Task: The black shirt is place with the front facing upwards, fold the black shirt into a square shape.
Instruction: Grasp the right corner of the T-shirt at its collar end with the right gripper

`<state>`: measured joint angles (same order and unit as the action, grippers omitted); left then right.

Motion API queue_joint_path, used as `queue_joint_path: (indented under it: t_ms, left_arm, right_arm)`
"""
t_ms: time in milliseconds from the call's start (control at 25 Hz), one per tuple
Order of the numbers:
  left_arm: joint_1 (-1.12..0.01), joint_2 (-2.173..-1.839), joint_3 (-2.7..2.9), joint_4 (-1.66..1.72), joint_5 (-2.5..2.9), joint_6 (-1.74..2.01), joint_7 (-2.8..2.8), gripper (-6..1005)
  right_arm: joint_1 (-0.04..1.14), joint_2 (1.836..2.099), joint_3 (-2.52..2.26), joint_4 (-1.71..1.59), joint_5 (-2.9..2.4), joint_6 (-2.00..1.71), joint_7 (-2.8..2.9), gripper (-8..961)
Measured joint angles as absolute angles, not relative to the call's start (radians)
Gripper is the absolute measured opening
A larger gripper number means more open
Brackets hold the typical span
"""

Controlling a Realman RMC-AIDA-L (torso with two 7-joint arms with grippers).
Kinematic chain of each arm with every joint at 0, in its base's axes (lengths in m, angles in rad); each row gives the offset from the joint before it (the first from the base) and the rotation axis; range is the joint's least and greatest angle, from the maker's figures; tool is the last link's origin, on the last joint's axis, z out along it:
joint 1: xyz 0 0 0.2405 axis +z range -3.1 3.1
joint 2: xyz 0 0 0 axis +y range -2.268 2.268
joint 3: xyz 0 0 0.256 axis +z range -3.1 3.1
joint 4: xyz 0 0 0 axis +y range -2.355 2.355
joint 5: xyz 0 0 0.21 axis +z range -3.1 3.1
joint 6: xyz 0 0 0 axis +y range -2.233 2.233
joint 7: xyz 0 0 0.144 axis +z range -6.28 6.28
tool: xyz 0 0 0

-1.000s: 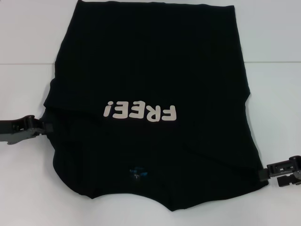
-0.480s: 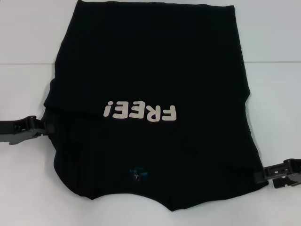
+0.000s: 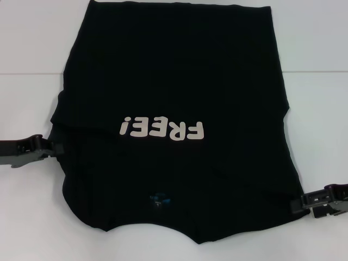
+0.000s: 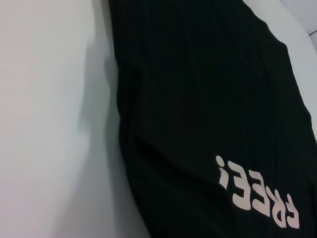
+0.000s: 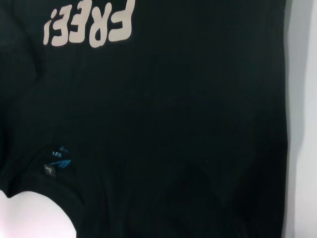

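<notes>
1. The left gripper (image 3: 56, 147) is at the left edge of the black shirt (image 3: 174, 81), low on the table (image 3: 32, 217), about level with the print. I cannot tell if it is apart or together, because the tips meet the dark cloth and the left wrist view does not show them.
2. The right gripper (image 3: 296, 205) is at the right edge of the shirt, nearer to the robot, close to the near right corner. Its state I also cannot tell.
3. The shirt lies flat in the middle of the table with the front up. The white "FREE!" print (image 3: 162, 129) reads upside down from the robot, and the blue neck tag (image 3: 159, 200) and collar are at the near side. The sleeves seem already folded in, so I judge the side folds are done.
4. Risk: the two grippers are not at the same depth. If they lift like this, the fold line may go crooked and the result will not be square.
5. Risk: a grip on only the top layer may let the folded sleeve slip out.
6. Around the shirt only bare white table shows; nothing stands in the way.
</notes>
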<state>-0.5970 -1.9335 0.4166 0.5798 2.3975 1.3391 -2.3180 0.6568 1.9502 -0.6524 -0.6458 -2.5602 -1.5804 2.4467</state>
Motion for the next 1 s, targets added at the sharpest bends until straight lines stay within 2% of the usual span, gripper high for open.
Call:
queue_joint_path:
  t_ms: [1000]
  left_arm:
    - [-0.595,-1.937,0.417,0.580,2.397,1.339,-2.312,36]
  right_arm:
    - [0.668,1.958,-0.683,-0.642,-2.560,-1.545,2.453,911]
